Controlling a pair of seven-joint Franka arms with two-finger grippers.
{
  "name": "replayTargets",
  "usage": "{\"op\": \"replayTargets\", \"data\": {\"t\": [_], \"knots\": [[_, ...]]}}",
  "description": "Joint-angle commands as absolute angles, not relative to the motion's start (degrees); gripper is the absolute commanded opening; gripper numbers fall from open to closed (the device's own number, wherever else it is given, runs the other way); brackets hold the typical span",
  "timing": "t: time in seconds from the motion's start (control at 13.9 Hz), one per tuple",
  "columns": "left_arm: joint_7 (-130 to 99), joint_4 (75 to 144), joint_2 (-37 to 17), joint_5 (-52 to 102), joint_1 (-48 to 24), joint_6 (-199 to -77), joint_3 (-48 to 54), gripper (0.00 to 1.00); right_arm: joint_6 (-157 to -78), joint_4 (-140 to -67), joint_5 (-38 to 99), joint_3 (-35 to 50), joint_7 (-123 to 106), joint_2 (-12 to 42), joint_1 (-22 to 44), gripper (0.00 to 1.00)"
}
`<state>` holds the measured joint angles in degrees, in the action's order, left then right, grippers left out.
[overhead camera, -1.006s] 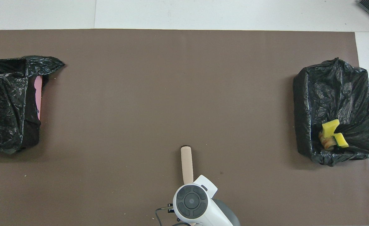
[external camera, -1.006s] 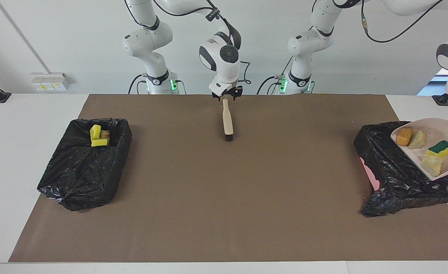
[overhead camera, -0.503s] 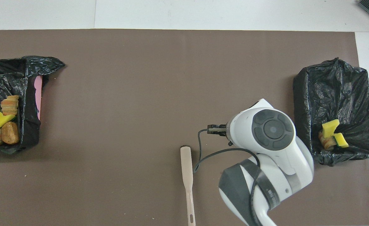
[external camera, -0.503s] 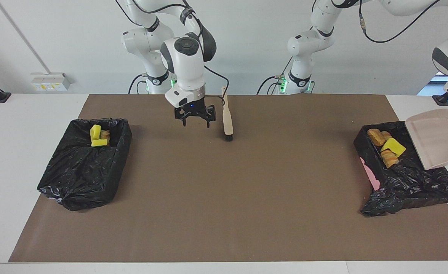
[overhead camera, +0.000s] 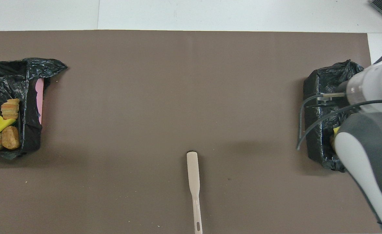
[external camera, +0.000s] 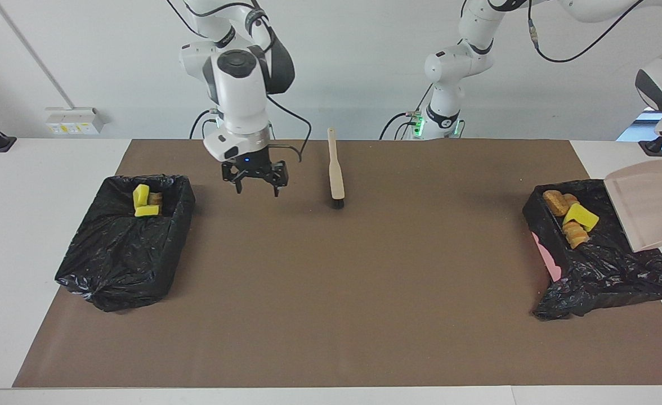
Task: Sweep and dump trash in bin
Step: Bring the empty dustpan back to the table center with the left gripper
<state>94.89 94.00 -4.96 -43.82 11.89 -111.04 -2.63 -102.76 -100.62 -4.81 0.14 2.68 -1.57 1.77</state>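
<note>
Facing view: the trash (external camera: 572,218) lies in the black bin (external camera: 601,270) at three o'clock. The dustpan (external camera: 649,205) hangs tipped over the bin so things slide in, and the left gripper, past the picture's edge, is pinched shut, I think on the dustpan's handle. The right gripper (external camera: 255,185) hangs spread wide over the mat (external camera: 331,292) at eleven o'clock, and the brush (external camera: 336,174) lies flat at twelve with nothing holding it, so the sweeping looks done.
</note>
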Motion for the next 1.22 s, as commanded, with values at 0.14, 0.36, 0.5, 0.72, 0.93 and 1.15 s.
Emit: {"op": "replayTargets", "data": {"t": [0.14, 0.36, 0.5, 0.72, 0.93, 1.15], "knots": [[76.8, 97.7, -1.7, -26.4, 4.2, -99.9, -3.1, 0.0, -91.3, -97.5, -4.4, -1.8, -3.4, -7.6, -0.9, 1.0], [56.5, 107.2, 2.8, -22.2, -2.9, -99.4, -2.9, 0.0, -84.8, -97.1, 0.4, -3.5, -2.0, -11.6, -1.0, 1.0], [45.0, 109.2, 2.3, -17.9, -7.9, -99.6, -3.0, 0.0, -83.5, -96.2, 1.1, -4.5, -1.6, -12.5, -0.9, 1.0], [23.6, 110.0, 1.0, -9.2, -13.9, -100.9, -3.0, 0.0, -84.0, -96.9, 0.4, -4.0, -1.9, -12.3, -0.5, 1.0], [5.8, 109.3, -2.1, -7.1, -22.5, -104.4, -3.0, 0.0, -84.6, -96.6, 0.6, -4.0, -1.8, -12.3, -0.4, 1.0], [-11.1, 105.6, -7.7, -1.3, -28.6, -109.1, -3.1, 0.0, -84.4, -96.5, 1.0, -3.7, -1.8, -12.7, -0.1, 1.0]]}}
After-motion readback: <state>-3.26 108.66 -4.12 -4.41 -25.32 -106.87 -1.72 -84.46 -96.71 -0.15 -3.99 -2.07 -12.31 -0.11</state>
